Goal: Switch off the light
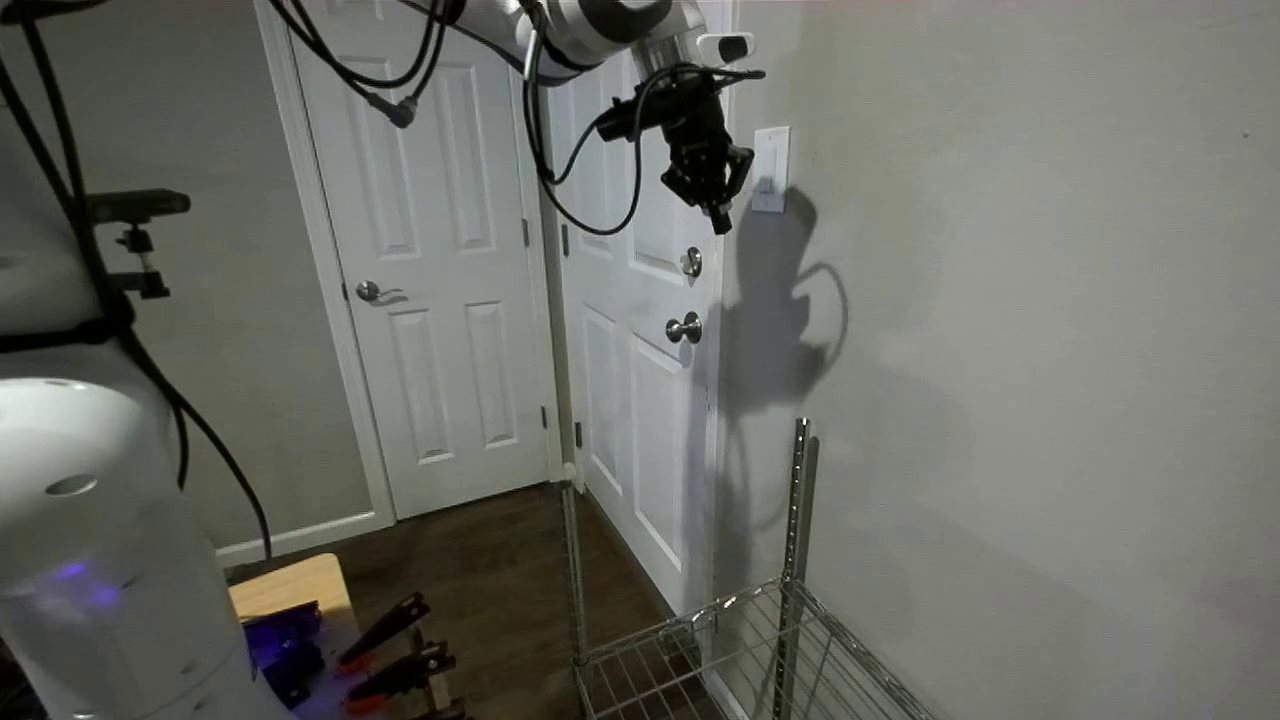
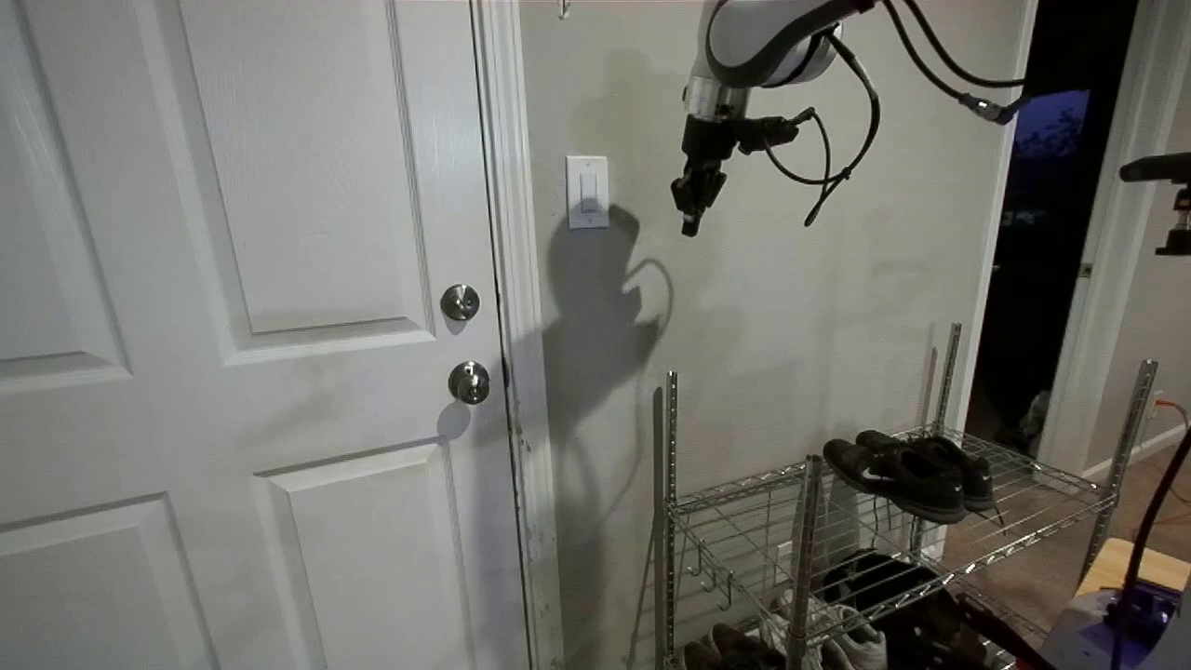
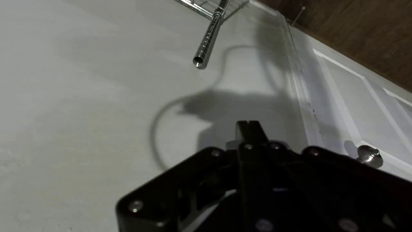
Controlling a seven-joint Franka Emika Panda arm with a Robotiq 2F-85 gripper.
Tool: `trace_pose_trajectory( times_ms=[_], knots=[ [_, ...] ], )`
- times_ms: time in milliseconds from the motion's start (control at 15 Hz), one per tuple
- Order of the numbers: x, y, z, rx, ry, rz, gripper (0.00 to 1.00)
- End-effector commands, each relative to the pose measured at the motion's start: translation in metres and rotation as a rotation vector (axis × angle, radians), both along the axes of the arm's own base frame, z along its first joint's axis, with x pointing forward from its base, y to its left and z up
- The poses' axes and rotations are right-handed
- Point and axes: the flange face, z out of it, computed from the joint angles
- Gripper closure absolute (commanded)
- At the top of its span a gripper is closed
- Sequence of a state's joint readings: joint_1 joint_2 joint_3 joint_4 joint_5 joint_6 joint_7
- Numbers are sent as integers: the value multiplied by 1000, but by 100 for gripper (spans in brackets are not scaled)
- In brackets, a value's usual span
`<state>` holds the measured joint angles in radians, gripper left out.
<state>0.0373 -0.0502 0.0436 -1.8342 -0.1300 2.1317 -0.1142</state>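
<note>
The light's switch is a white wall plate (image 1: 772,165) with a rocker, beside the door frame; it also shows in an exterior view (image 2: 588,191). No lamp is in view. My gripper (image 1: 722,222) points down with its fingertips together and nothing between them. The gripper (image 2: 689,226) hangs in front of the wall, apart from the plate, with its tips around the height of the plate's lower edge. Its shadow falls on the wall and the plate's lower part. In the wrist view the gripper (image 3: 248,122) is shut; I cannot make out the plate there.
A white door (image 2: 326,391) with a deadbolt (image 2: 460,302) and a knob (image 2: 469,382) stands beside the plate. A metal wire rack (image 2: 744,493) with upright posts and black shoes (image 2: 898,475) stands below along the wall. A second white door (image 1: 430,250) is behind. Cables hang from the arm.
</note>
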Motion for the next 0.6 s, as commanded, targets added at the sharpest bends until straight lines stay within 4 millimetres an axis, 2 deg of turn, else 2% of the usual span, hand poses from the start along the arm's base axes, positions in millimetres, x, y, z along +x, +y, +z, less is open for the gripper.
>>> trace_pose_trajectory(
  times_ms=[0,533],
  knots=[
    [21,21,8,-50,-72,45,98],
    [45,71,21,-33,-224,159,98]
  ],
)
